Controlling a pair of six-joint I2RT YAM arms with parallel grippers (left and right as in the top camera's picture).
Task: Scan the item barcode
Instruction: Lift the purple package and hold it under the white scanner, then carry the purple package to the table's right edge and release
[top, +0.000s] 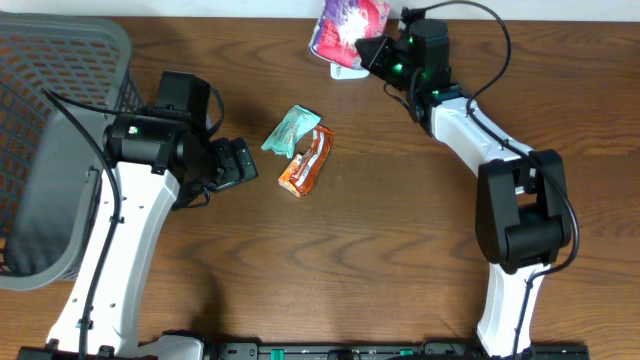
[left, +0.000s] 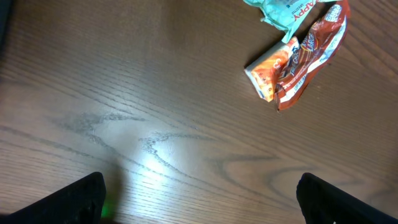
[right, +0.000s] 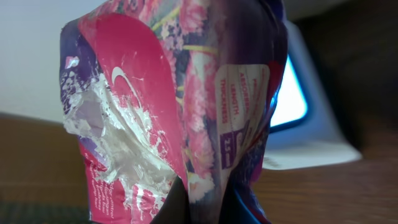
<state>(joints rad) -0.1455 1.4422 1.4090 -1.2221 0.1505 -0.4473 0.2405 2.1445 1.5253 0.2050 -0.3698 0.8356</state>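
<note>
Right claw (top: 372, 50) is clenching tight on the crumpled pink-and-purple packet (top: 345, 25) at the top centre of the overhead frame. It is holding it in front of a white device (right: 305, 118) glowing blue, possibly the scanner; the wrist view is blurring it. Left claw (top: 235, 165) is hanging wide open, gripping nothing, over the wooden bench (top: 400, 230). A teal wrapper (top: 290, 130) and an orange wrapper (top: 307, 165) are lying touching mid-frame. A grey basket (top: 60, 150) is sitting at the left edge, and a pale wall (right: 31, 56) is showing behind.

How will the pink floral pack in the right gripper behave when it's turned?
Probably floppy: the pink floral pack is crumpled and sharply creased. Likely light for its size, since it looks like thin film. Its glossy surface could slip.
</note>
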